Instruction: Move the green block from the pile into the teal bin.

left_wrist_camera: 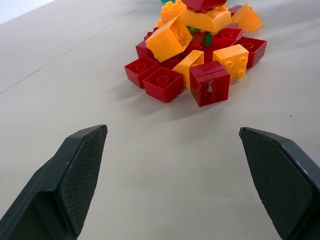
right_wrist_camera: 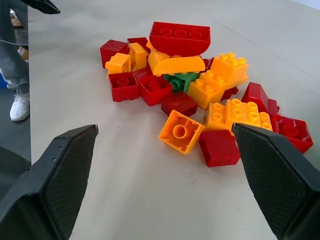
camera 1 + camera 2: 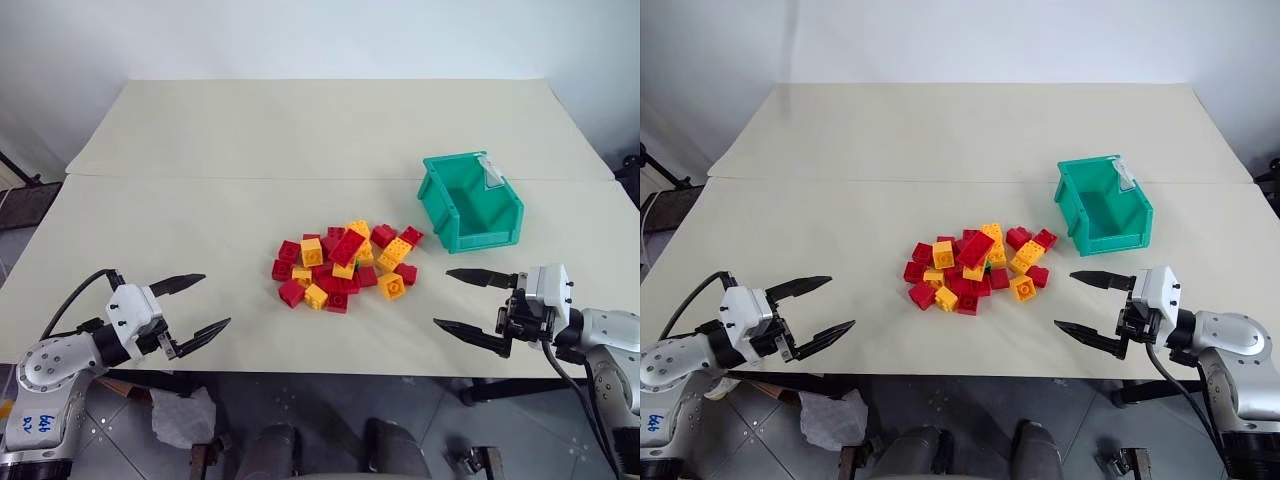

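Green block sits buried mid-pile, only partly showing btwn a red brick and yellow ones, under a curved yellow piece w/ a long red brick on top of that. Pile of red + yellow-orange bricks lies loose on the table, roughly centre, toward the near edge. Teal bin stands apart from the pile, farther back and toward the robot's right, open top up, small clear tab on its far rim; nothing seen inside. Left gripper hovers near the table's front edge on the left side, fingers spread wide, nothing btwn them, pointing in toward the pile, well apart from it. Right gripper mirrors it on the right, also spread wide and empty, aimed at the pile; nearest brick to it is an upside-down yellow one just beside a red brick. In the right wrist view a person's leg and white shoe show beyond the table edge.
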Controlling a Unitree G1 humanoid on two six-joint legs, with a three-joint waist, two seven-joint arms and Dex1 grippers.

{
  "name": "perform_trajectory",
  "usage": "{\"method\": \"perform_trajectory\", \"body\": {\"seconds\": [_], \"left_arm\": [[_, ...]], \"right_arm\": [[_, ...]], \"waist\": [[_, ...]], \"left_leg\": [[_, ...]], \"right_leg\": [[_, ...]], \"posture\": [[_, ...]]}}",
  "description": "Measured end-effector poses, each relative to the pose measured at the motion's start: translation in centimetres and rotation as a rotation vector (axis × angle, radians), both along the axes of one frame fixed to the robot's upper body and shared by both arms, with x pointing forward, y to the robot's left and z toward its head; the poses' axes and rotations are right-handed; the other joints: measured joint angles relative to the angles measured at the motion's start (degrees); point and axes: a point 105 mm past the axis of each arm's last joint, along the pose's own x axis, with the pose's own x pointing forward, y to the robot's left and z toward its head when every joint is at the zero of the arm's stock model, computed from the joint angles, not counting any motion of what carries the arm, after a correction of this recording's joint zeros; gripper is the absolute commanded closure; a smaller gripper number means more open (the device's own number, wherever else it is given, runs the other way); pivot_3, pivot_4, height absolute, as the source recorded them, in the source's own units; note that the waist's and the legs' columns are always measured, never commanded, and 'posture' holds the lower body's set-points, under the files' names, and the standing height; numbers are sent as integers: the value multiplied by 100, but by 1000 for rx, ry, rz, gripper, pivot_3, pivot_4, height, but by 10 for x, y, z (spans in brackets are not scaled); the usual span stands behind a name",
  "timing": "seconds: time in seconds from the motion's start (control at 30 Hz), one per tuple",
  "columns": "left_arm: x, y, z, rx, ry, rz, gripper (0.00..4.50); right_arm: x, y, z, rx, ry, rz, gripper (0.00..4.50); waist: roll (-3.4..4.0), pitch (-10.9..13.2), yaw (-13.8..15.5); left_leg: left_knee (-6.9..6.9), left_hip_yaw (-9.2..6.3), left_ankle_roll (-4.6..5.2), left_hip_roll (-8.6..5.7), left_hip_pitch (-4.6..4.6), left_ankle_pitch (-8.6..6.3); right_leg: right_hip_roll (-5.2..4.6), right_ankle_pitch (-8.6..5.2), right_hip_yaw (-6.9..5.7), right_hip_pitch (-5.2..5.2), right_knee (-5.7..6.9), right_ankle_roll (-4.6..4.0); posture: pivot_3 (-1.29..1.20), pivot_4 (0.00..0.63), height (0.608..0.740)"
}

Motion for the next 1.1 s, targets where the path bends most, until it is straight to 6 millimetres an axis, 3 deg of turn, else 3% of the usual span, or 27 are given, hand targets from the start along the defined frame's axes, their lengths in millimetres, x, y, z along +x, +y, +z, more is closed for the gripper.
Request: {"method": "perform_trajectory", "body": {"seconds": [0.17,0.27,0.5,0.67,0.97,1.1], "left_arm": [[0,-1,-1,-41,38,-4,0],[0,-2,0,-80,54,-15,0],[-5,-19,11,-126,-7,-114,0],[-7,-23,12,-128,-8,-136,0],[-10,-30,7,-157,3,-124,0],[-10,-30,7,-161,1,-106,0]], "right_arm": [[3,2,-3,-7,12,-2,12],[6,9,-5,-2,47,5,543],[16,62,9,5,37,111,2793],[24,99,0,-38,37,162,4469],[52,156,-14,-68,47,111,4469],[73,155,-14,-91,7,10,4469]], "waist": [[0,0,-3],[0,0,-4],[0,0,-17],[0,0,-12],[0,0,-46],[0,-1,-45]], "left_leg": [[0,-1,0,1,0,0],[1,-1,0,1,0,0],[3,-2,-6,7,-1,-3],[4,-2,-6,4,-3,-3],[4,-4,-6,5,-3,-3],[4,-6,-6,2,-3,-3]], "right_leg": [[0,0,0,-1,2,0],[0,0,0,-1,2,0],[3,1,-2,-3,3,-2],[2,1,-3,-5,4,-2],[4,1,-4,-11,15,-2],[4,1,-4,-12,16,-2]], "posture": [[0,150,740],[0,150,740],[0,150,740],[0,150,740],[0,150,740],[0,150,740]]}}
